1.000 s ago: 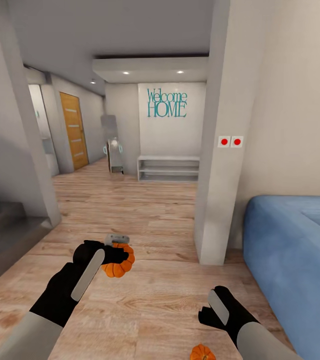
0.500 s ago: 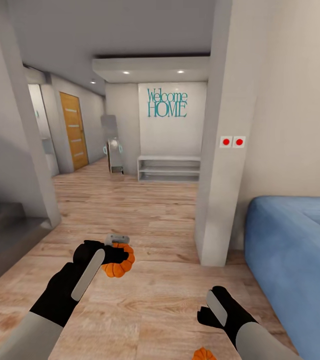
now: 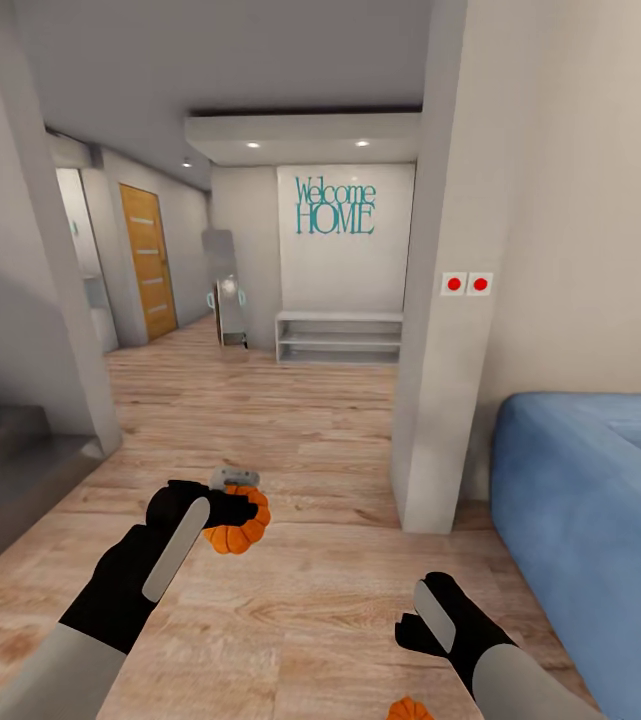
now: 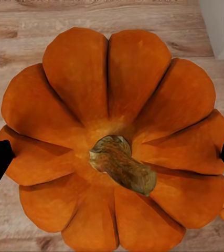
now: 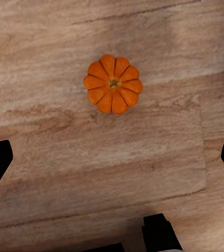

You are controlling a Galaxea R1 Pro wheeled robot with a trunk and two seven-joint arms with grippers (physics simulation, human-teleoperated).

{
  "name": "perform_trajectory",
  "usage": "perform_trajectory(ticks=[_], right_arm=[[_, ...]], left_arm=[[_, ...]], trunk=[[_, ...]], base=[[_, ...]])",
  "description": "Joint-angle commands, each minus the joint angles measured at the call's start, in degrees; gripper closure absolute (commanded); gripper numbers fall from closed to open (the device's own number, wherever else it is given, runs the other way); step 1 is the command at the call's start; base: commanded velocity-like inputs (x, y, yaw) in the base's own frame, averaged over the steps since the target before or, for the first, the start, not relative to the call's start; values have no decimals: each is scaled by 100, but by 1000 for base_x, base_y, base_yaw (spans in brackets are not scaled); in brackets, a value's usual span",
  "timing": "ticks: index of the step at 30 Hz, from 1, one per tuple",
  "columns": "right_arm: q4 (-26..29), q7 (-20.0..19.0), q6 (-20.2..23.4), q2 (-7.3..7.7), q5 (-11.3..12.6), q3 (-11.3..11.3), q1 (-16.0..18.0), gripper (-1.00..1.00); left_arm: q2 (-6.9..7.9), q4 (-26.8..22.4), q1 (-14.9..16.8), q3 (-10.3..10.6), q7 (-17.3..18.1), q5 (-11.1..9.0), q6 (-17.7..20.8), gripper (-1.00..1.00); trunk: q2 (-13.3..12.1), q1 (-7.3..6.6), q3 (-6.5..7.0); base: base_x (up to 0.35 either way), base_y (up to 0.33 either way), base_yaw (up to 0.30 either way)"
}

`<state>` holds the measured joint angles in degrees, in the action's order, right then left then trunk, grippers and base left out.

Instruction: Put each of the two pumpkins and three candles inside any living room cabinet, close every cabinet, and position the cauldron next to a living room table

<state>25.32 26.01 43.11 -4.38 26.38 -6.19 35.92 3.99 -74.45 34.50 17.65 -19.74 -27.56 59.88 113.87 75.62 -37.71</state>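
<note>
Pumpkins come first: one sits on the wooden floor at the very bottom edge of the head view, just beside the right arm, and in the right wrist view it lies alone on the boards, well apart from the dark fingertips at both edges. The right gripper hangs above the floor with its fingers spread and nothing between them. A little further out, the left gripper is clamped around the second pumpkin, holding it above the floor; the left wrist view looks straight down on this pumpkin, its brown stem up, with a black fingertip at each side. To the right stands a blue sofa beside a pale pillar bearing two red buttons. Far down the hall are a white open shelf, teal "Welcome HOME" lettering and an orange door
</note>
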Motion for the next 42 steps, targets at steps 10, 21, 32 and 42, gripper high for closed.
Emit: perform_trajectory(ticks=[10,21,32,42], right_arm=[[-1,-407,31,36,52,-64,3,-100],[-6,-436,31,37,52,-66,3,-100],[-17,-578,39,64,52,-66,-6,-100],[-19,-588,32,62,44,-66,-10,-100]], left_arm=[[1,0,4,17,-65,-50,12,100],[5,15,8,19,-65,-48,12,100],[4,18,8,20,-63,-48,12,100],[-3,18,9,20,-65,-48,12,100]], trunk=[[404,219,-186],[845,461,-384],[1287,702,-581],[1688,922,-761]], base=[[0,0,0],[0,0,0],[0,0,0],[0,0,0]])
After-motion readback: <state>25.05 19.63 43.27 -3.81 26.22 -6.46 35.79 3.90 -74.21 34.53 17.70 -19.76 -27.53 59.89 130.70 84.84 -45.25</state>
